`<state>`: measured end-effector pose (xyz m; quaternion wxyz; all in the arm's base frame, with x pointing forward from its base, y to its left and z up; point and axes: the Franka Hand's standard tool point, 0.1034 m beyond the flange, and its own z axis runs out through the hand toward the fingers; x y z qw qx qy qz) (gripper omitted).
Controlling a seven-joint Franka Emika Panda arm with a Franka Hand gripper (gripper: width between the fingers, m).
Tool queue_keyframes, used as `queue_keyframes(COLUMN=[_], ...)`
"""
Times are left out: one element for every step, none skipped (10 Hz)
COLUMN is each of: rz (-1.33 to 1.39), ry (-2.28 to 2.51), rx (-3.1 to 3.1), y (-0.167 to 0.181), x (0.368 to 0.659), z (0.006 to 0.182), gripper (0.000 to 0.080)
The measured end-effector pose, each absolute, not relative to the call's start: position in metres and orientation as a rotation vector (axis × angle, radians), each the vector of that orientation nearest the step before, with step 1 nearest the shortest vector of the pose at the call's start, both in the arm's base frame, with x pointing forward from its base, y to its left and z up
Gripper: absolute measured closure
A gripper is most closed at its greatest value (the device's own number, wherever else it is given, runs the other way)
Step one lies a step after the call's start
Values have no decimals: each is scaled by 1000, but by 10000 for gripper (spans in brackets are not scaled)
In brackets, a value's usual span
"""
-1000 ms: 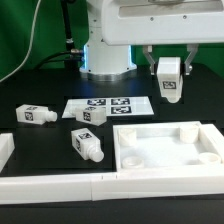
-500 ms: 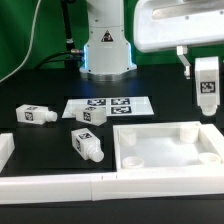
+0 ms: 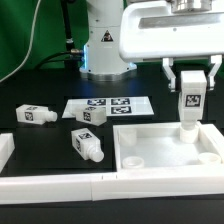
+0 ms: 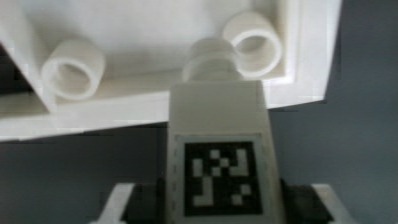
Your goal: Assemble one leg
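My gripper is shut on a white leg that carries a marker tag. I hold it upright over the far right corner of the white tabletop, its threaded tip down near a corner hole. In the wrist view the leg runs from between my fingers to one of two raised screw sockets on the tabletop. Three more legs lie on the table: one in front of the marker board, one at its near edge, one to the exterior view's left.
The marker board lies flat behind the tabletop. A white rail runs along the front edge, with a white block at the exterior view's left. The robot base stands at the back.
My gripper has swung toward the exterior view's right with the leg, out to the right edge and partly back, to over the tabletop's far right corner. The leg now hangs upright.
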<state>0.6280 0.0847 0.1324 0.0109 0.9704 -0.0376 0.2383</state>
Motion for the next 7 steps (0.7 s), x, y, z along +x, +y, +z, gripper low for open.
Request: queue_keyframes(rz=[748, 744, 744, 782, 871, 929, 979], ry=[-123, -124, -124, -135, -134, -141, -169], rx=[3029, 3029, 3029, 3029, 3024, 3012, 3002], y=[86, 85, 85, 89, 99, 103, 104], x=[627, 627, 627, 629, 631, 633, 636], z=[133, 132, 131, 133, 130, 123, 121], gripper=[515, 515, 515, 515, 515, 515, 515])
